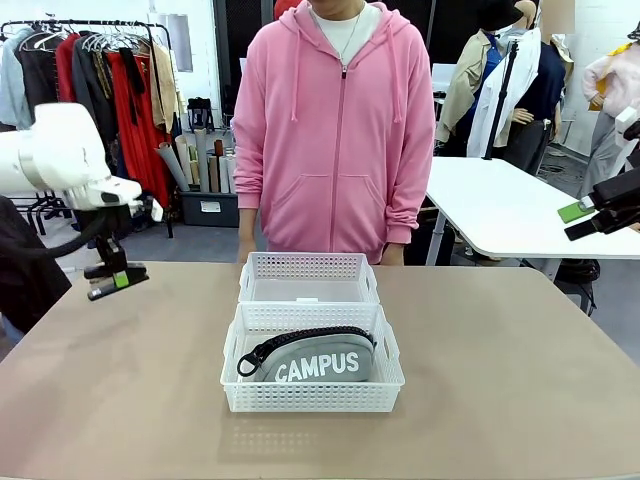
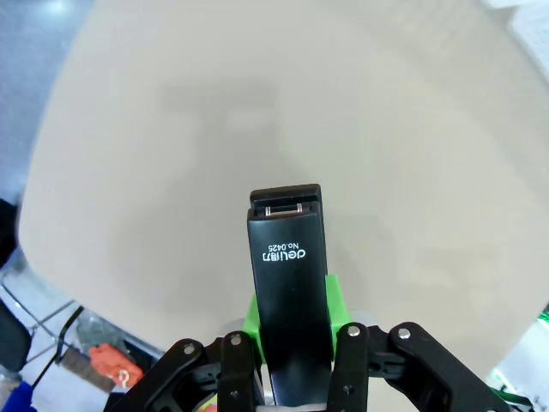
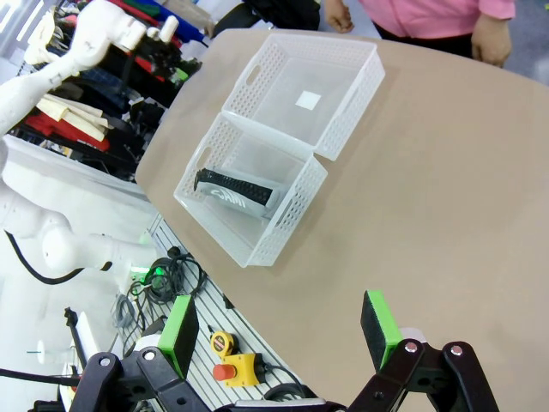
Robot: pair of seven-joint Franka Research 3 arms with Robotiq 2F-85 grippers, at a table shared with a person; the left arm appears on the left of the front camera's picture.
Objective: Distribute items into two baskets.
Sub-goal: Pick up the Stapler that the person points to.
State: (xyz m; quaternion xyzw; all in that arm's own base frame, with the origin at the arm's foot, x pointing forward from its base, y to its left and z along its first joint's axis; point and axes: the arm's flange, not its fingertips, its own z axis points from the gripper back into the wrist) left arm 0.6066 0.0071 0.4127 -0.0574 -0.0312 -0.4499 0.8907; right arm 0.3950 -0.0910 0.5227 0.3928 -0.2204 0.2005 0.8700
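My left gripper (image 1: 116,281) hangs above the table's left side, shut on a black stapler (image 1: 104,289). In the left wrist view the stapler (image 2: 288,275) sticks out between the green pads of the left gripper (image 2: 292,313), over bare tabletop. Two white mesh baskets stand end to end at the table's middle. The far basket (image 1: 308,266) is empty. The near basket (image 1: 312,396) holds the grey "CAMPUS" pouch (image 1: 318,358). My right gripper (image 1: 598,210) is raised off to the right. It stands open (image 3: 279,330) with nothing between its fingers, well away from the near basket (image 3: 287,225), the pouch (image 3: 236,190) and the far basket (image 3: 352,107).
A person in a pink hoodie (image 1: 340,130) stands at the far edge behind the baskets, hands (image 3: 491,39) low at the table edge. A white table (image 1: 510,205) stands at the back right, a clothes rack (image 1: 100,70) at the back left. Bare tabletop lies on both sides of the baskets.
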